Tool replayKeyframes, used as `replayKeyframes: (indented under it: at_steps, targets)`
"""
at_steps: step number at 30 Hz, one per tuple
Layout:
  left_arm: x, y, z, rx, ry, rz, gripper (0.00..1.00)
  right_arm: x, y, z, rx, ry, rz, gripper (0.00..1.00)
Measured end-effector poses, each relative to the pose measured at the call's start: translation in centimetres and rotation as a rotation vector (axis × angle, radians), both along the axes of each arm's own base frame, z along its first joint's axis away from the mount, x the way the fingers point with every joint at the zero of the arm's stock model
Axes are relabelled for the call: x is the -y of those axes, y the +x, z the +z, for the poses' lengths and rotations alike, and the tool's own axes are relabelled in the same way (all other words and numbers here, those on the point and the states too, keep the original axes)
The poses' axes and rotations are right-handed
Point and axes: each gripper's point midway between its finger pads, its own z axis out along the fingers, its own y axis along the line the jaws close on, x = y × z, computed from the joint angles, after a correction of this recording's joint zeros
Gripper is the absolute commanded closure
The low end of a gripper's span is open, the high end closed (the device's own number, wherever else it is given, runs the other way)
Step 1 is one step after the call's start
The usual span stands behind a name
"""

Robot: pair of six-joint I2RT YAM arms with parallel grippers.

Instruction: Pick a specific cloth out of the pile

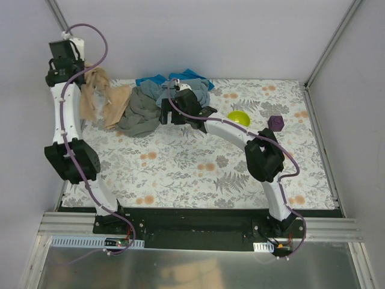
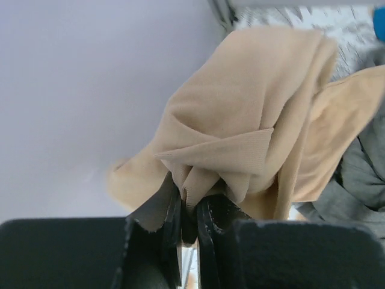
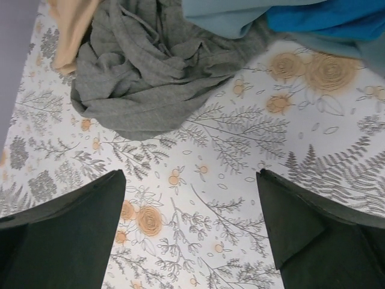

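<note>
**Desk:** Which step is this frame catching?

**Photographer:** The left end effector (image 2: pixel 189 211) is pinching a fold of the tan cloth (image 2: pixel 252 120). Its jaws are all but closed on the bunching fabric. I'd judge that the grasp is made and the pulling-out is only beginning. The tan cloth is stretching out far to the left of the yellow-green bowl (image 1: pixel 239 118). Its free end is touching the dark grey cloth (image 1: pixel 138 114) at the edge of the pile (image 1: pixel 198 90).

**Desk:** And the other arm?

**Photographer:** The right end effector (image 3: pixel 192 217) is hovering wide open and holding nothing. It is over the flowered bench (image 3: pixel 252 156) to the left of the bowl, near the dark grey cloth.

**Desk:** What is the next move asking for?

**Photographer:** Probably drawing the tan cloth up and farther from the bowl until it is clearing the grey one. The risk is the grey cloth dragging along with it.

**Desk:** Which view is telling us what?

**Photographer:** The overhead view is giving the whole layout, bowl included, but the pinch is too small to read there. Only the left wrist view is showing fabric between the jaws. The right wrist view is showing the bright blue cloth (image 3: pixel 325 18) lying against the blue-grey cloth (image 3: pixel 240 21).
</note>
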Motion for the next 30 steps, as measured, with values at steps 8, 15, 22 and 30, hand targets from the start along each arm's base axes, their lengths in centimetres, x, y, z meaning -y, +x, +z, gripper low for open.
replayKeyframes:
  at_steps: [8,15,22,30]
  targets:
    - [-1.4,-1.9,2.8,0.051,0.059,0.010,0.26,-2.0,-0.7,-1.1,-0.079,0.081,0.025,0.00]
    - [0.8,-2.0,-10.1,-0.236,-0.071,-0.070,0.01,-2.3,-1.2,-1.3,-0.091,0.090,0.036,0.01]
    - [9.0,-4.4,-9.6,-0.241,-0.100,-0.306,0.01,-0.6,-2.5,-2.5,-0.113,0.044,0.037,0.01]
    - [19.9,-5.4,-12.7,-0.320,-0.144,-0.618,0.01,4.4,-4.4,-0.4,-0.053,-0.041,-0.008,0.01]
